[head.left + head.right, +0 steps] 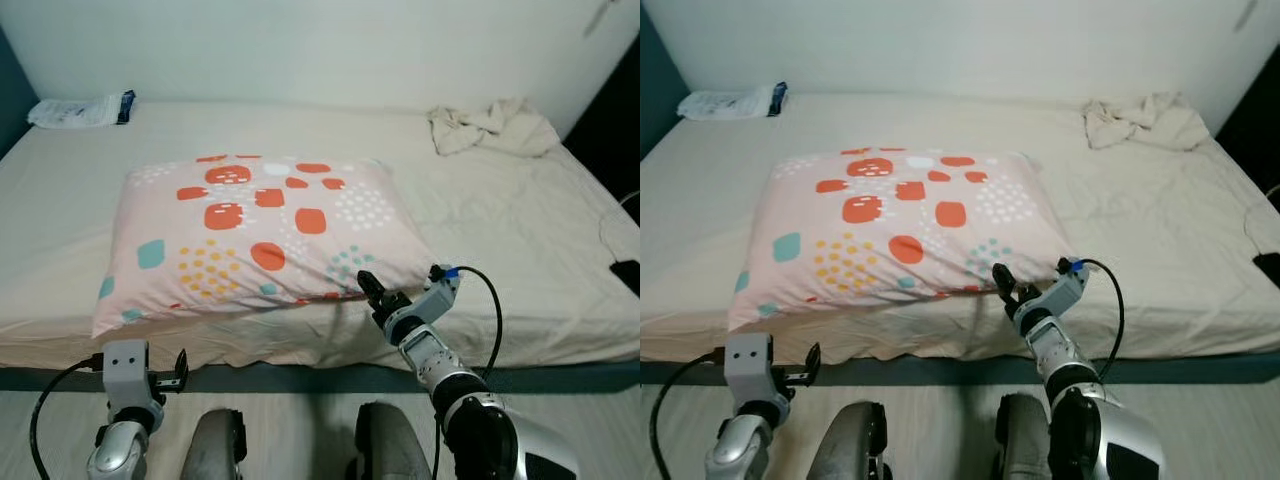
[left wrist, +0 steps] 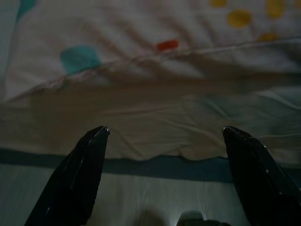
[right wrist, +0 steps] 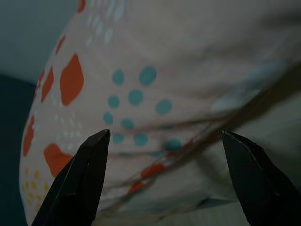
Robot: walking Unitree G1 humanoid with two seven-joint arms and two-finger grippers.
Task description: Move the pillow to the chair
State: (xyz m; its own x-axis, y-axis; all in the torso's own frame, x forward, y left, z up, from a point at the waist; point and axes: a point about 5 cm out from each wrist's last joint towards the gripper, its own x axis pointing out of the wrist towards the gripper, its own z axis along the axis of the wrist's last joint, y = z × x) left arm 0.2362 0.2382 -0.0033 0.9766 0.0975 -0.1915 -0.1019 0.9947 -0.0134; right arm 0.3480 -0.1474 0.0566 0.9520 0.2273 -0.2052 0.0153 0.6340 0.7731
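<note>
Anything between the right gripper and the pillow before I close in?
Nothing visible. The right gripper, jaws open, sits right at the near edge of the pillow on the bed, with only bare sheet between them. The left gripper hangs lower, below the mattress edge.

Head pair downward; dim wrists, perhaps pillow-close (image 3: 141, 94).

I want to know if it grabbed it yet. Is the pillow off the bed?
No, the pillow lies flat on the bed, with the right gripper's open fingers at its edge.
</note>
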